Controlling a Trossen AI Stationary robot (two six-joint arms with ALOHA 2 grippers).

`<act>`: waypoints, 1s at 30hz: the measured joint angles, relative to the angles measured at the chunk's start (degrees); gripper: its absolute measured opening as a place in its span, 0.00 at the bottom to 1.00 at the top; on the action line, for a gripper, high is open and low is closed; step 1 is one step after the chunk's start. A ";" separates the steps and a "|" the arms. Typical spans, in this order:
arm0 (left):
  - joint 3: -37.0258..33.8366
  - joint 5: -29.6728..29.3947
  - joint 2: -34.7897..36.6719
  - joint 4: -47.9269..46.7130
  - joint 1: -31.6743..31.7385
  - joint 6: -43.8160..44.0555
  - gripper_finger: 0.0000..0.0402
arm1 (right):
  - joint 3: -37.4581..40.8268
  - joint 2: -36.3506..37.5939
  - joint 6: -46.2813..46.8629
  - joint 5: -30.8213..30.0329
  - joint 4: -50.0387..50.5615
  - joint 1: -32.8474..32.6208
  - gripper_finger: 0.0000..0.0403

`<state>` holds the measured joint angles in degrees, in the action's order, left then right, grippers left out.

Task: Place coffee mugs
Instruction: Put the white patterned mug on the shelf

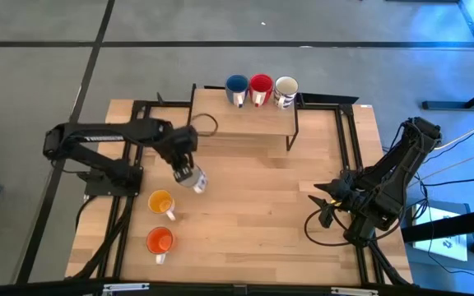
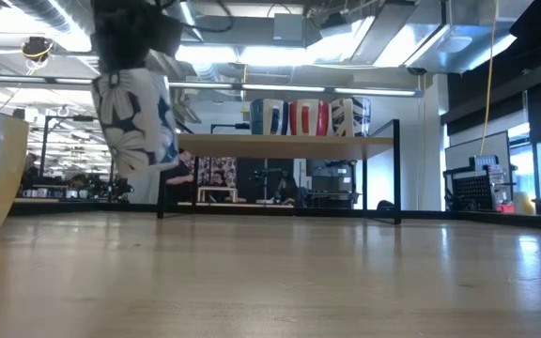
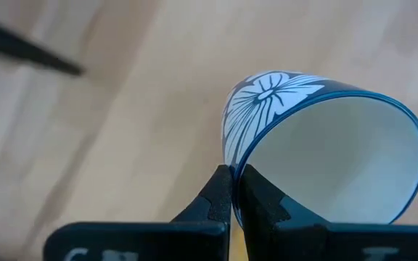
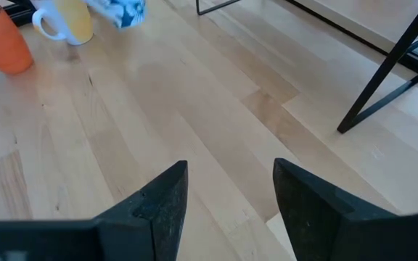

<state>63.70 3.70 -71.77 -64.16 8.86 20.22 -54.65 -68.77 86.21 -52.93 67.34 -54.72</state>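
My left gripper [image 1: 189, 174] is shut on a white mug with dark flower print [image 3: 318, 138] and holds it above the table's left middle. In the low view this mug [image 2: 139, 117] hangs clear of the tabletop. A yellow-orange mug [image 1: 161, 202] and an orange mug [image 1: 160, 241] stand on their bases on the table near the left edge. A blue mug [image 1: 236, 85], a red mug [image 1: 260, 85] and a second white printed mug [image 1: 285, 89] stand in a row on a raised shelf at the far side. My right gripper [image 4: 231, 196] waits open over the table's right side. My left gripper pinches the printed mug's rim [image 3: 239, 165], with one finger [image 3: 263, 206] inside the mug and the other finger [image 3: 216, 199] outside against the printed wall. The mug is lifted clear of the table and tilted, its wall hanging below the gripper.
The wooden shelf [image 1: 245, 123] stands on thin black legs [image 4: 383, 72] at the far middle. A black frame [image 1: 348, 140] runs along the table's sides. Bare wood lies between the two arms and on the shelf's left part.
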 joint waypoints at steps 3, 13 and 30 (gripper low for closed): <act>0.56 -0.36 -2.64 2.90 -4.76 3.91 0.01 | 0.00 0.00 -0.13 0.09 0.04 0.00 0.47; 18.45 -3.01 -20.71 3.24 -12.56 5.15 0.01 | 0.01 -0.05 -0.70 4.22 0.09 0.97 0.47; 48.49 -3.10 -48.03 1.53 -13.19 -3.57 0.01 | 0.02 -3.39 0.50 11.67 -0.68 3.01 0.47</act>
<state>112.19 0.61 -119.79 -62.64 -4.33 16.65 -54.63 -72.17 86.72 -41.25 66.66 -51.71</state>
